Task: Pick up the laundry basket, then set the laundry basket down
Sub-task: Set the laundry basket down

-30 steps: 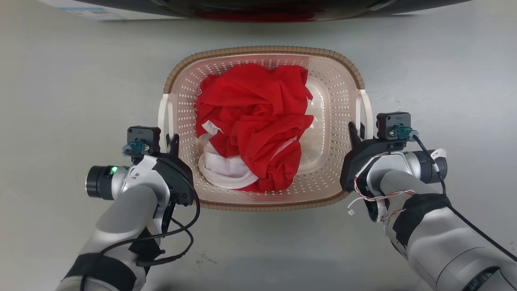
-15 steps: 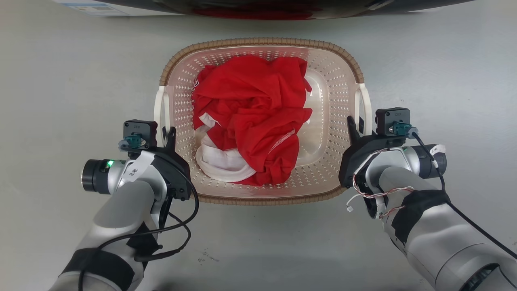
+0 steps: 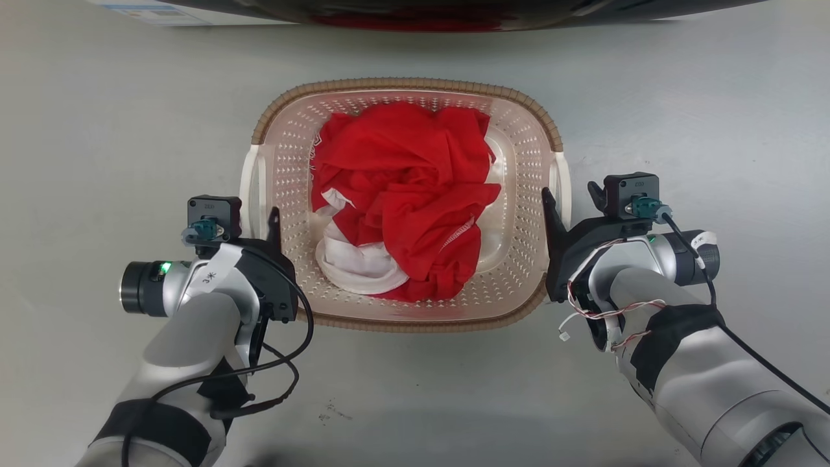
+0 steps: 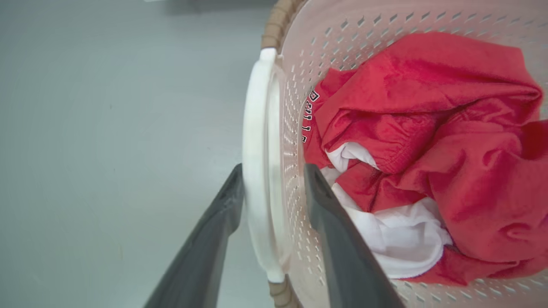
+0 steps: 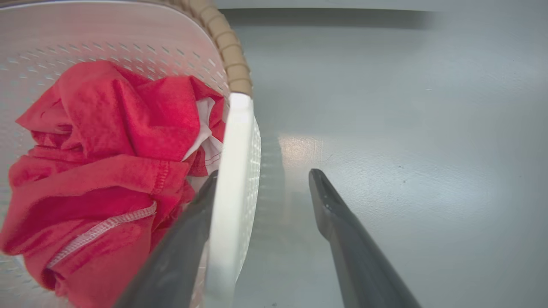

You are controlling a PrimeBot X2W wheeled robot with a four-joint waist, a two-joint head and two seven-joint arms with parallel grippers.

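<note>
SET DOWN: The laundry basket [image 3: 402,85] sat level on a pale grey floor [image 3: 97,143], seemingly at rest, heaped with red clothes [image 3: 402,194] over a white garment [image 3: 356,272].

The robot's arms flanked the basket. The left gripper [image 4: 272,169] bracketed the basket's left white handle [image 4: 256,141]. Its outer finger touched the handle's outside edge and its inner finger stood inside the basket beside the perforated wall. That pair was not actually pinching. The right gripper [image 5: 263,172] was spread, with its inner finger lying against the inside of the basket's right handle [image 5: 233,162] and its outer finger well apart from it, over bare floor.

The step in hand looked like the release that closes the task. It would go best with the left fingers spread as wide as the right. Both arms could then draw back opposite to the way the fingers point, each inner finger kept off the perforated wall and clear of the cloth just beside it. A snagged fold or hooked handle could drag the basket askew.

The floor around the basket was smooth and faintly glossy, catching a soft patch of light on the basket's right side. A few dark scuffs [image 3: 327,408] marked it on the basket's near side. Beyond the far rim ran a dark curved surface [image 3: 421,10] with a red glint. A white labelled panel [image 3: 146,11] lay beyond the basket's far left corner.
</note>
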